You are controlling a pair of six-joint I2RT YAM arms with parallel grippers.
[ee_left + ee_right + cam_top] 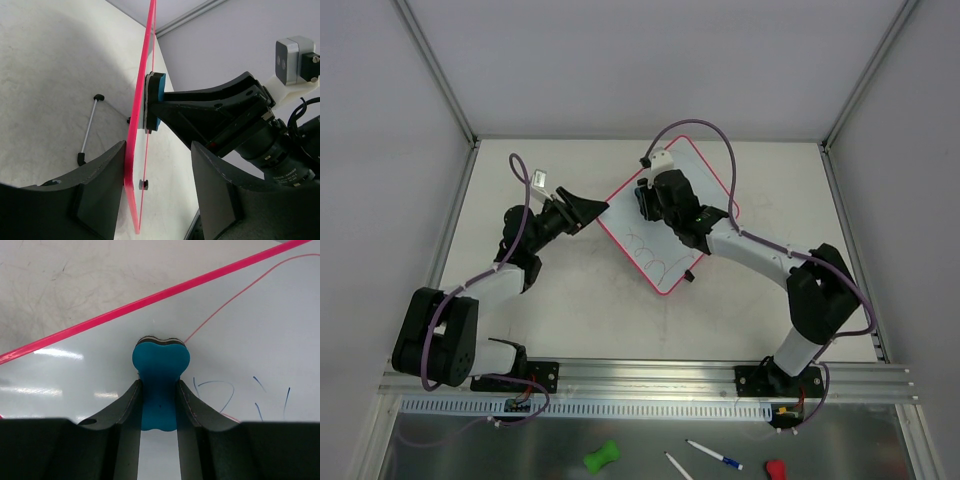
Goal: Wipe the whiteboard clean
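Blue eraser in right gripper, whiteboard — scribbled

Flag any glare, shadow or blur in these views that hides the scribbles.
Right wrist: glare streaks on the whiteboard left of the eraser; blue scribbles sharp. Left wrist: left pincer fingers dark, soft shadow on the table beside the board. Top external: even light, scribbles faint.

a robot test cell in a lab

plain grey panels in aluminium framing are enclosing a white table. robot arm bases are sitting bolted to a slotted metal rail running along the table's near edge.
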